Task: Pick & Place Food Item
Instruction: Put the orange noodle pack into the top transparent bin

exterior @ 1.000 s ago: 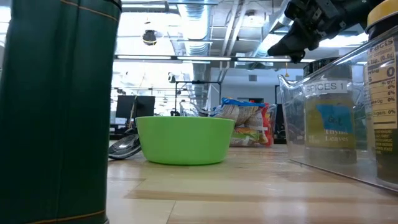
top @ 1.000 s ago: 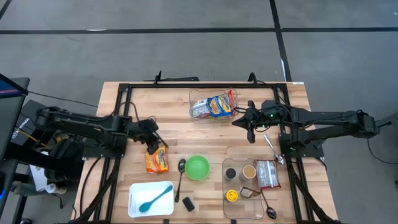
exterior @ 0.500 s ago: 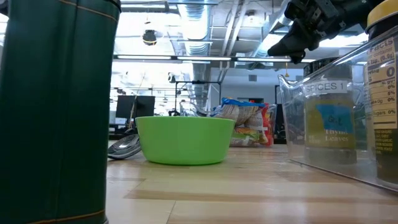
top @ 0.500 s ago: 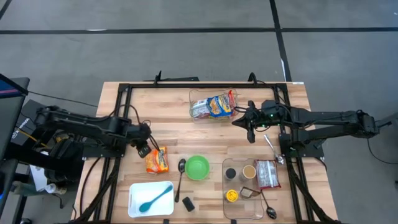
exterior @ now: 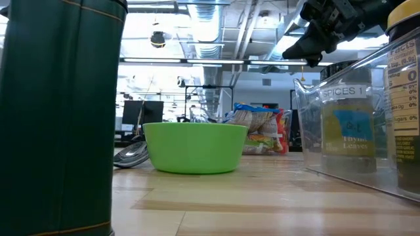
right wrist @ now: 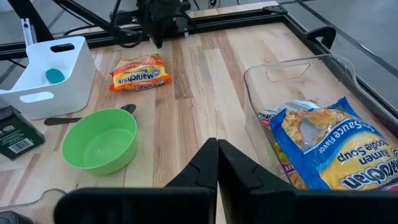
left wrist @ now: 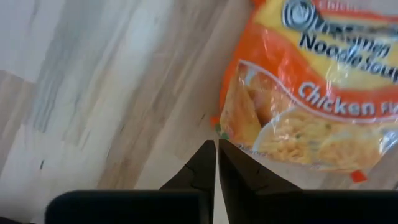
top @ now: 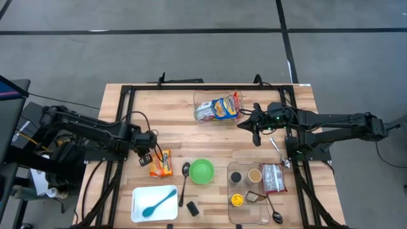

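Note:
An orange ramen noodle packet [top: 161,163] lies flat on the wooden table, left of centre. My left gripper [top: 147,157] points steeply down at the packet's left edge. Its fingers are shut, with the tips [left wrist: 216,148] right beside the packet's clear lower corner [left wrist: 231,127]. My right gripper [top: 255,131] hangs shut above the table, beside a clear bin [top: 202,100] that holds more noodle packets [top: 219,108]. The low view shows that gripper [exterior: 308,47] high up. My left gripper's shut fingertips [left wrist: 208,155] stand at the packet's corner edge [left wrist: 224,132], coming from above. I cannot tell whether they touch it or have any film between them. The packet lies flat on the table.
A green bowl [top: 201,170] and a spoon [top: 185,173] lie right of the packet. A white bin [top: 143,210] holding a teal spoon stands near the front edge. A clear tray [top: 233,213] with spice jars stands at the front right. Black frame rails [top: 124,105] border the work area.
My left gripper has moved from the packet's far end toward the table's left and near edges. It has sunk and tipped to point more steeply down, and now stands at the packet's left edge. The packet has stayed in place.

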Available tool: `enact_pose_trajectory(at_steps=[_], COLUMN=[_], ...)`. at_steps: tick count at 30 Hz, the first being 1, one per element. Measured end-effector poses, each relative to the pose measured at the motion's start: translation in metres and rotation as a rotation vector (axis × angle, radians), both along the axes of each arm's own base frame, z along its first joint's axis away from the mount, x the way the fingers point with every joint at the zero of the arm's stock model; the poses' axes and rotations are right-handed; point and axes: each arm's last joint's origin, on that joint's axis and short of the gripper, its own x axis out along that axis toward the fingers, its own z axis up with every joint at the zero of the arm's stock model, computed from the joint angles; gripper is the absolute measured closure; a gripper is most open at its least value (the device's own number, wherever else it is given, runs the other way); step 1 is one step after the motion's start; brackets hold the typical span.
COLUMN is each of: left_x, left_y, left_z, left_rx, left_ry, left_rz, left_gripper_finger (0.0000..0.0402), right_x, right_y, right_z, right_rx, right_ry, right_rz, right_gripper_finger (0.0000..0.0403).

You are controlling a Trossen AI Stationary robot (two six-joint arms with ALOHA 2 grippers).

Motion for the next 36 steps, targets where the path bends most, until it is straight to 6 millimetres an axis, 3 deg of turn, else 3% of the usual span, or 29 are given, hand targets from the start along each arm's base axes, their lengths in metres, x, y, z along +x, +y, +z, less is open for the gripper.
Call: enact_pose_trajectory(at_steps=[8,23,31,36], left_x=[0.003,0.014,0.004,0.006], left_y=[-0.005,-0.007,-0.008,-0.015], left_z=[-0.007,-0.004,-0.006,-0.007], left_rx=[0.016,-0.029,-0.148,-0.173], left_ry=[0.051,-0.065,0.06,0.055], left_rz=[-0.121,-0.131,0.053,0.048], left_gripper_finger=[0.04,0.0401,0.0401,0.0401], right_x=[0.0,0.0,0.0,0.0], right_y=[0.0,0.0,0.0,0.0], right_z=[0.0,0.0,-0.001,-0.001], right_rx=[0.0,0.0,0.001,0.001], right_ry=[0.0,0.002,0.008,0.009], right_rz=[0.0,0.0,0.0,0.0], right_gripper_finger=[0.0403,0.0403,0.0403,0.0403])
